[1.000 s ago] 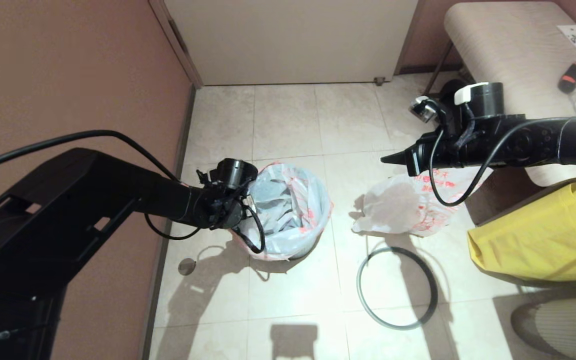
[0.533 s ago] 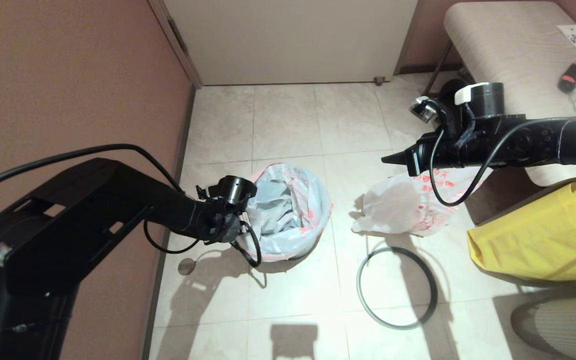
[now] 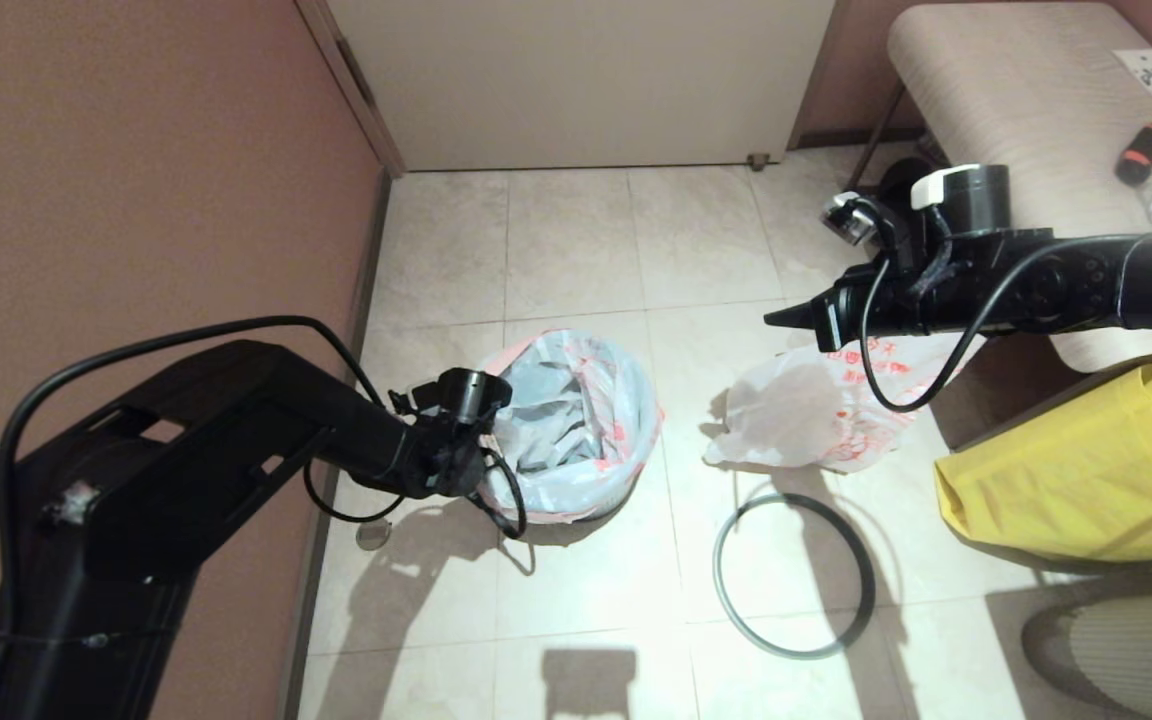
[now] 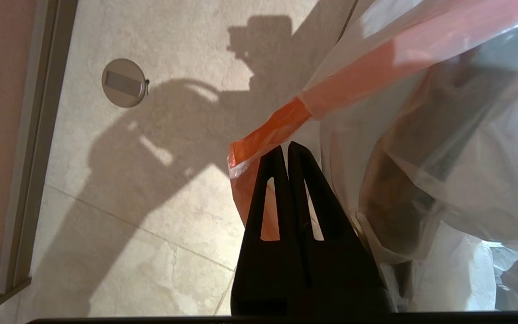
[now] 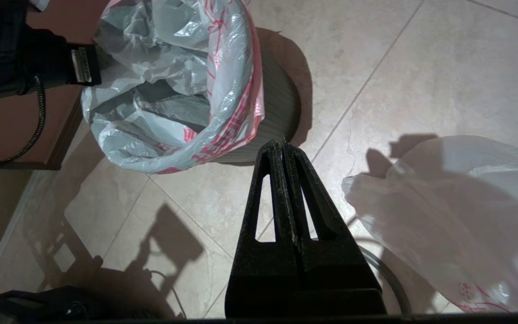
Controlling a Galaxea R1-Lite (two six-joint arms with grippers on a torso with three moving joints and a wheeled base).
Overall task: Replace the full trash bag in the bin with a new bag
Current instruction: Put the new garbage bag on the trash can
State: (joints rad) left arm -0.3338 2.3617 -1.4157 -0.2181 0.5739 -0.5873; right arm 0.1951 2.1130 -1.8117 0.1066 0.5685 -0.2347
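Full trash bag (image 3: 576, 425): in bin (image 5: 277, 112), edge beside closed left gripper (image 4: 284, 148); right gripper (image 5: 282, 146) closed, hovering over bare floor (image 3: 576, 240).

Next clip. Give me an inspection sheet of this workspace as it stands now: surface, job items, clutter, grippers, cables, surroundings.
Surface: beige tiled floor with a round metal drain cover.
Job's things: small round black plastic bin lined with a translucent white new bag; lumpy white full trash bag on the floor beside it; thin grey hoop lying flat, off the bin.
Clutter: yellow fabric bag.
Grippers: left gripper shut, at the liner's pink-red edge; right gripper shut, raised, holding nothing.
Cables: black leads looping off both wrists.
Surroundings: brown wall, white door, beige upholstered bench.
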